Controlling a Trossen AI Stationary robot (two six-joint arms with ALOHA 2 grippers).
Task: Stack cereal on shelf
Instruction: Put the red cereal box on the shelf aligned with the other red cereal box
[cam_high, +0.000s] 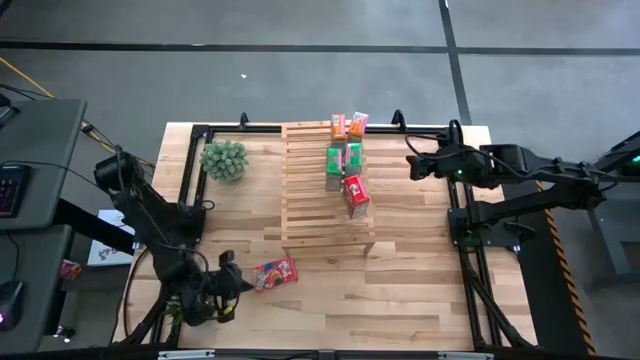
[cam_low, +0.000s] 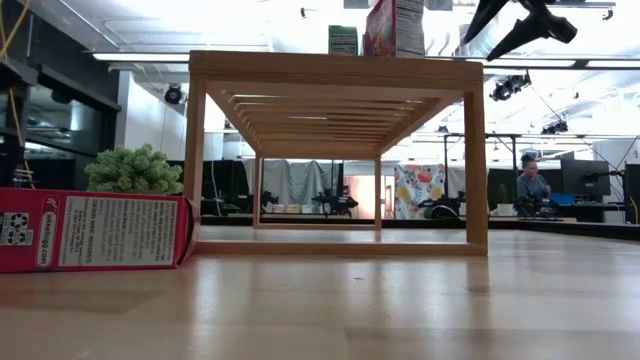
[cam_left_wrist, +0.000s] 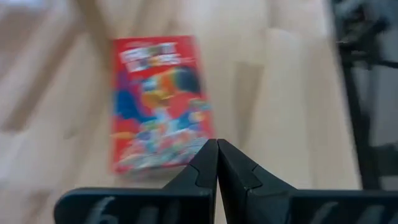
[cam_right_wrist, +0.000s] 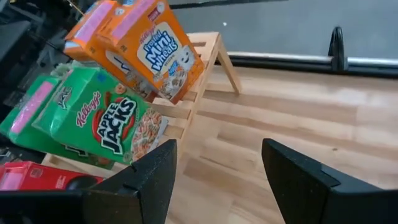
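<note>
Left claw (cam_high: 225, 283) low at the counter's near-left corner, fingers pressed together with nothing between them; in the left wrist view its closed tips (cam_left_wrist: 217, 163) sit just short of the red cereal box (cam_left_wrist: 158, 102), apart from it. That red box (cam_high: 274, 273) lies flat on the counter (cam_high: 420, 300), face up, just beside the left claw and in front of the shelf's near-left leg; in the low view it shows on its side at the left (cam_low: 95, 231)

Right claw (cam_high: 416, 166) hangs above the counter just off the shelf's right edge, fingers part open, holding nothing; right wrist view shows the two fingers (cam_right_wrist: 149, 180) apart with bare counter between

Shelf (cam_high: 305, 190), light-wood slatted rack, stands mid-counter. On its top, five boxes along the right side: two orange Frosted Mini-Wheats boxes (cam_right_wrist: 155, 50) at the far end, two green Apple Jacks boxes (cam_right_wrist: 102, 121) next to them, one red box (cam_high: 355, 195) nearest. Whether the boxes touch one another, cannot tell

Green potted plant (cam_high: 224, 159) on the counter just left of the shelf

Person (cam_low: 530, 180) seated far back in the room, low view
</note>
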